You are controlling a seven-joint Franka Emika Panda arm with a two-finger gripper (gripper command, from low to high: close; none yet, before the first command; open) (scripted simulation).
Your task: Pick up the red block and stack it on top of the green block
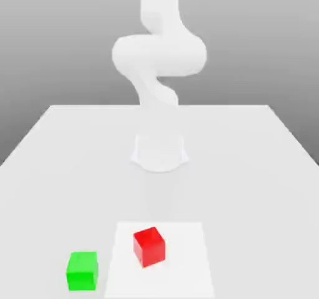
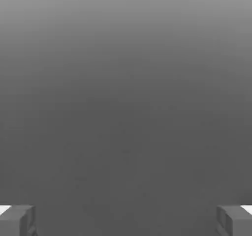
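Gripper [image 2: 126, 221] spread wide, holding nothing

Open tabletop [image 1: 75, 185] stretches behind two separate cubes: one red block [image 1: 149, 248], one green block [image 1: 82, 271].

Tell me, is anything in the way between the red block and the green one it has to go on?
Nothing visible stands between the red block and the green block; they sit apart.
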